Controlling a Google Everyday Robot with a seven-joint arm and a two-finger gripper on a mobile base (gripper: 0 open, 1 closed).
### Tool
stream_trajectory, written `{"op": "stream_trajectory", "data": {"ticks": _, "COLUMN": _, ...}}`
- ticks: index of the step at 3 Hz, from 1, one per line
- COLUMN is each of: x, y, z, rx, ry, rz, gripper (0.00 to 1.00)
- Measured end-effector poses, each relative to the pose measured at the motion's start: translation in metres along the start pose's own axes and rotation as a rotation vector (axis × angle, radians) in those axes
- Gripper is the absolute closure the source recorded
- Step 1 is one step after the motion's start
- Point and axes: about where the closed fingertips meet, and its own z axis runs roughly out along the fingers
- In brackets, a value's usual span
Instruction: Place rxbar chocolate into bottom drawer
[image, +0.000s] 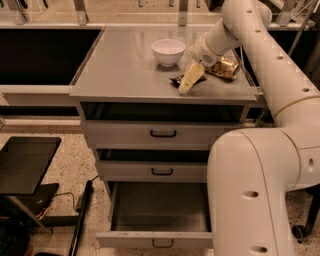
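Observation:
The rxbar chocolate (177, 79), a small dark flat bar, lies on the grey cabinet top (125, 70) in front of the white bowl (168, 51). My gripper (188, 82) reaches down from the right and sits right over the bar, covering its middle part. The bottom drawer (160, 239) is pulled open below, and I see nothing inside it. Its dark handle (162, 244) shows on the front.
A crinkled gold snack bag (223, 68) lies just right of the gripper. The two upper drawers (162, 134) are nearly shut. My own large white arm and base (250, 190) cover the cabinet's right side. A black tray-like stand (25, 162) is on the floor at the left.

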Motion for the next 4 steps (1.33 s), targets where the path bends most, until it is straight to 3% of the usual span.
{"op": "stream_trajectory", "data": {"ticks": 1, "x": 0.003, "y": 0.0, "z": -0.002, "rx": -0.007, "ry": 0.057, "rz": -0.035, "gripper": 0.0}}
{"op": "stream_trajectory", "data": {"ticks": 4, "x": 0.01, "y": 0.003, "z": 0.011, "rx": -0.027, "ry": 0.034, "rz": -0.018, "gripper": 0.0}}
